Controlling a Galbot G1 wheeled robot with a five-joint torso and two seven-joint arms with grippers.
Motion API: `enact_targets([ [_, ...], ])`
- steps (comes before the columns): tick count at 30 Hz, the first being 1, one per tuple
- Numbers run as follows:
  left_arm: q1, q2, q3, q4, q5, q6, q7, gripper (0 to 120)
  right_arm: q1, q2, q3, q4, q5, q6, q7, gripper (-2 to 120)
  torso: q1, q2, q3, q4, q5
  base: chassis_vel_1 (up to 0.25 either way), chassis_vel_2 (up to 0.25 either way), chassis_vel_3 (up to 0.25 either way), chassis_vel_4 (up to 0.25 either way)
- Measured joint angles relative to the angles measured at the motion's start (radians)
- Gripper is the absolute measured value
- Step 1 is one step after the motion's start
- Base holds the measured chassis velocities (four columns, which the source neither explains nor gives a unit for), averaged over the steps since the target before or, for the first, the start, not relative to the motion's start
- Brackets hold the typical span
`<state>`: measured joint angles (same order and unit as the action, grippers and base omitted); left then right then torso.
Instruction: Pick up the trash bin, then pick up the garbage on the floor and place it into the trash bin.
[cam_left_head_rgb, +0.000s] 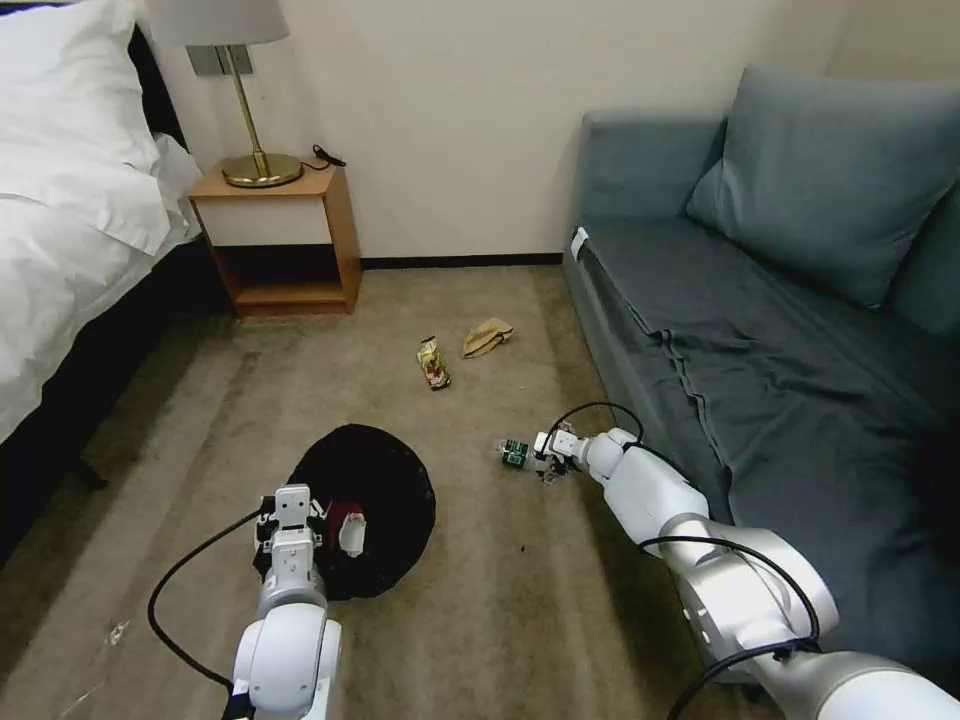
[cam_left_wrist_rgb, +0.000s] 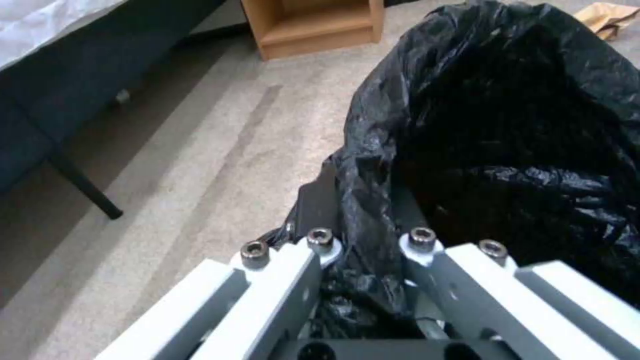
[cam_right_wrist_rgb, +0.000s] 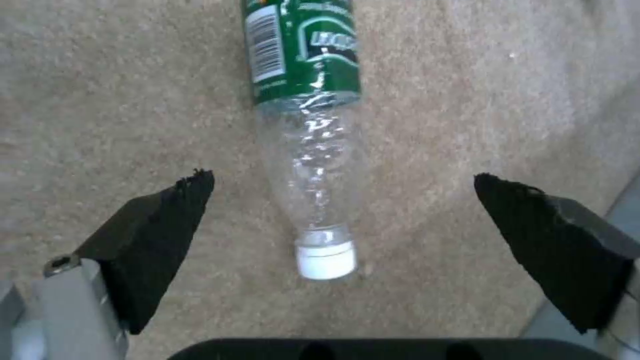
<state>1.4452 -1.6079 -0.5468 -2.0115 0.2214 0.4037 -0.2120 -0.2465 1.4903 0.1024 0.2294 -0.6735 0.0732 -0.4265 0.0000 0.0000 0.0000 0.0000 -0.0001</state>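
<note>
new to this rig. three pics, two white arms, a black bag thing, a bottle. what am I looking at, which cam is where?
It is a wheeled robot with two arms in a bedroom. The wide picture comes from its head camera, looking down at the carpet. The other two come from cameras on each wrist.

The left gripper is shut on the rim of the trash bin, a bin lined with a black bag. A red-and-white wrapper lies inside it.

The right gripper is open, with the clear bottle lying on the carpet between its fingers, not yet gripped.

Farther off on the floor lie a snack wrapper and crumpled tan paper.
</note>
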Motion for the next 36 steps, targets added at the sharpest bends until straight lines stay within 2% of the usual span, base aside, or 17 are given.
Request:
enact_targets([
  [19, -0.010, 0.000, 0.018, 0.012, -0.006, -0.003, 0.004, 4, -0.028, 0.001, -0.002, 0.016, 0.041, -0.024, -0.024, 100, 0.000, 0.000, 0.000, -0.0001, 0.0001, 0.000, 0.000, 0.000, 0.000],
  [36, -0.007, 0.000, 0.010, 0.012, -0.002, -0.005, 0.002, 4, -0.037, 0.011, -0.019, 0.032, 0.033, -0.059, 0.017, 100, 0.000, 0.000, 0.000, 0.0000, 0.0001, 0.000, 0.000, 0.000, 0.000],
])
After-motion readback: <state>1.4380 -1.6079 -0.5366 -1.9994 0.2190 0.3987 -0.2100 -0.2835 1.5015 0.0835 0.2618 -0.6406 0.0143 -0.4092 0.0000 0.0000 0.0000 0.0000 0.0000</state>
